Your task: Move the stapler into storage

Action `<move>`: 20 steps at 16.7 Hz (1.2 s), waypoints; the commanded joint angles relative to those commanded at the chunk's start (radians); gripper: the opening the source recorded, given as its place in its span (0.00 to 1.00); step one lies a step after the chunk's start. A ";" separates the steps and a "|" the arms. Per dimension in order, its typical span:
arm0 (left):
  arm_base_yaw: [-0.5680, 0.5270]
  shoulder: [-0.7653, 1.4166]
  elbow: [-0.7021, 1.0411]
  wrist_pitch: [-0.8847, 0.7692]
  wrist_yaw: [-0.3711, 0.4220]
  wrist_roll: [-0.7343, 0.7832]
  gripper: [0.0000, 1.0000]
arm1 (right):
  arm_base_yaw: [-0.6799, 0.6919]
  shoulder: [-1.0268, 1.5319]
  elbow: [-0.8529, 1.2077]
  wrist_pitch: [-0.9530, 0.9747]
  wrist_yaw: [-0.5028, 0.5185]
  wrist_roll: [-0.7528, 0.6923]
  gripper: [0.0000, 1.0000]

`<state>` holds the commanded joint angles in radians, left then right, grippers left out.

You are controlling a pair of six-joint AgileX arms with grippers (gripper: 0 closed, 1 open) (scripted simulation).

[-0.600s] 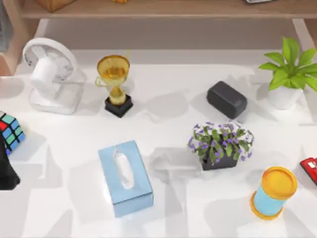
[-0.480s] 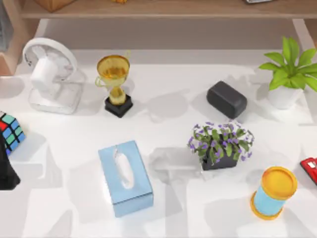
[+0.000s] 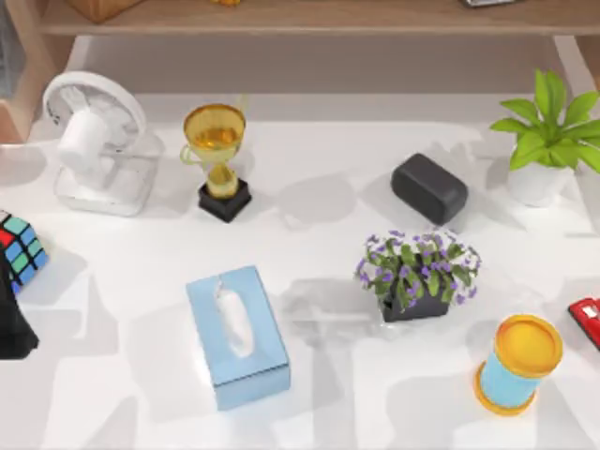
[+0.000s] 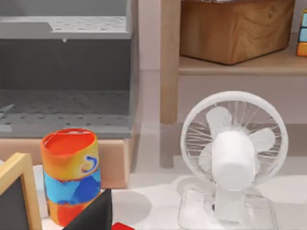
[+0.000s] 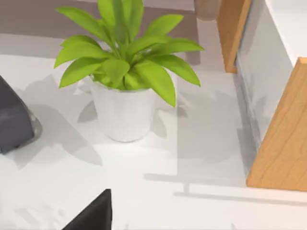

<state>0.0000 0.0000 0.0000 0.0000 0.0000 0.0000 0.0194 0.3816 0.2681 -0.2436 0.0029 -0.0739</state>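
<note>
Nothing on the table has shifted; the red stapler (image 3: 586,322) sits at the far right edge beside the yellow-lidded cup (image 3: 518,364), which a reach could topple; jaw states cannot be told.

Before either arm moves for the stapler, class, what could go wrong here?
The stapler lies at the table's right edge, partly cut off, so a nudge might push it off. The yellow-lidded blue cup stands close beside it and could be tipped. The purple flower pot also sits near a likely approach path.
</note>
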 joint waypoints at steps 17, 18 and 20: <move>0.000 0.000 0.000 0.000 0.000 0.000 1.00 | 0.071 1.269 0.757 -0.698 -0.005 -0.236 1.00; 0.000 0.000 0.000 0.000 0.000 0.000 1.00 | 0.073 1.275 0.762 -0.701 -0.005 -0.237 1.00; 0.000 0.000 0.000 0.000 0.000 0.000 1.00 | 0.073 1.275 0.762 -0.701 -0.005 -0.237 1.00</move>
<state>0.0000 0.0000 0.0000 0.0000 0.0000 0.0000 0.0921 1.6570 1.0299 -0.9450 -0.0026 -0.3111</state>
